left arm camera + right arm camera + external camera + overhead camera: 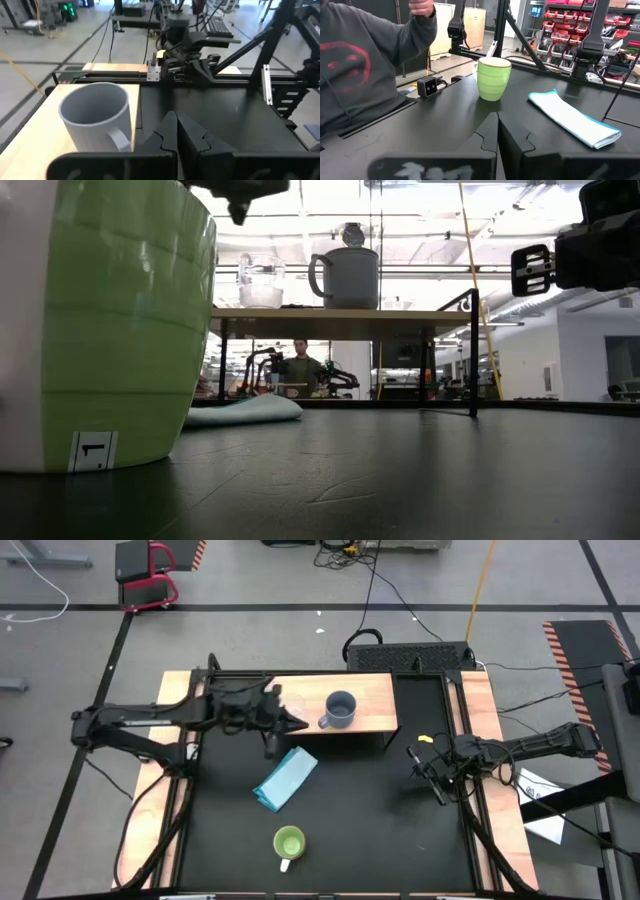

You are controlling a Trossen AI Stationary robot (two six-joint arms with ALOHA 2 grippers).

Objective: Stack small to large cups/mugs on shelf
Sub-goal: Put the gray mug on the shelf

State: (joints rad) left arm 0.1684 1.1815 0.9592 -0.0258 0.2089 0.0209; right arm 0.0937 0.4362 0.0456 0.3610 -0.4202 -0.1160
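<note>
Left gripper (pixel 270 745) clenched empty beside grey-blue mug (pixel 340 709) on shelf (pixel 370 690) at upper centre; lime-green mug (pixel 289 843) low centre, nearer it than clenched right gripper (pixel 437 783).

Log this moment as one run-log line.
left end effector: shut, over shelf beside grey-blue mug | right end effector: shut, waiting at table's right | green mug: on table
</note>
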